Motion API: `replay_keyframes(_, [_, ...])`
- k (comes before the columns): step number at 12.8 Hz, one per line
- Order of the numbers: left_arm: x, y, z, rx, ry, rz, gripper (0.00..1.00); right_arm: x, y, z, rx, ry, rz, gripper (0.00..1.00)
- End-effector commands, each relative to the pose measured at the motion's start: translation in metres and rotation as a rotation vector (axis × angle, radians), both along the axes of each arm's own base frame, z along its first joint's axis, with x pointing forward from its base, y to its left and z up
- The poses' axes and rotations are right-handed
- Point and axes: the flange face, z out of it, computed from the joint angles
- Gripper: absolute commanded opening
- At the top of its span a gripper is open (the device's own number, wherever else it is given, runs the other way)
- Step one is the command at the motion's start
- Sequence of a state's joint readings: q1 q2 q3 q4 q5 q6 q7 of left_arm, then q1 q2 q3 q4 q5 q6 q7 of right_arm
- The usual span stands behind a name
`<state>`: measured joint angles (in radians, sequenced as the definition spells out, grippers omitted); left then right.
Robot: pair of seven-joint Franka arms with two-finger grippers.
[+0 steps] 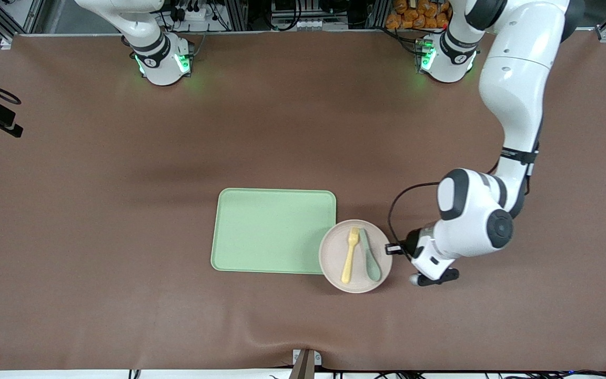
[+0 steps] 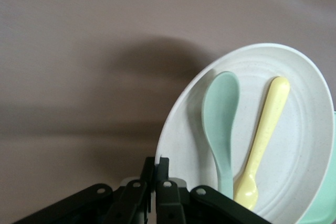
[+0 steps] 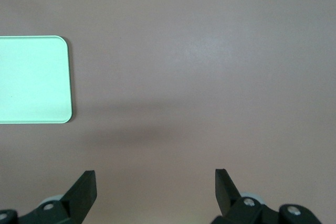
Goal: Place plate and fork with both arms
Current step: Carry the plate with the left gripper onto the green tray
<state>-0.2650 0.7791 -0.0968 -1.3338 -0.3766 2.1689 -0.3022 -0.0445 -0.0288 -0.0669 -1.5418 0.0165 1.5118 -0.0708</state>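
Observation:
The pale plate (image 1: 334,263) sits near the middle of the table, and its rim overlaps the green tray's (image 1: 274,231) corner nearest the left arm's end. On the plate lie the yellow fork (image 1: 350,254) and, beside it, a grey-green spoon (image 1: 371,259). My left gripper (image 1: 395,248) is shut on the plate's rim at the side toward the left arm's end. The left wrist view shows the same grip (image 2: 156,163) on the plate (image 2: 304,145), with the fork (image 2: 265,135) and spoon (image 2: 220,114) lying on it. My right gripper (image 3: 155,179) is open over bare table and holds nothing.
The brown table cover (image 1: 124,210) spreads around the tray. Two tray corners show in the right wrist view. The arms' green-lit bases (image 1: 163,63) stand along the table edge farthest from the front camera.

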Motion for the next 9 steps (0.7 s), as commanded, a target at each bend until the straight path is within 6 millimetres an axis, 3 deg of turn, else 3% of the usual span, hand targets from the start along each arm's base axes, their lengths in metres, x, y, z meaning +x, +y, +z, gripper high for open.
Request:
replay_keyframes(1, [-0.008,-0.039,0.010,0.001,-0.022,0.034,0.00,-0.004,-0.002,0.002,0.013,0.001,-0.012,1.00])
replay_keyframes(4, [-0.021,-0.082,0.007,-0.007,-0.042,0.074,0.00,-0.004,-0.004,0.002,0.013,0.000,-0.017,1.00])
replay_keyframes(9, [-0.066,-0.181,-0.019,0.023,-0.101,0.166,0.00,-0.004,-0.004,0.003,0.013,-0.001,-0.017,1.00])
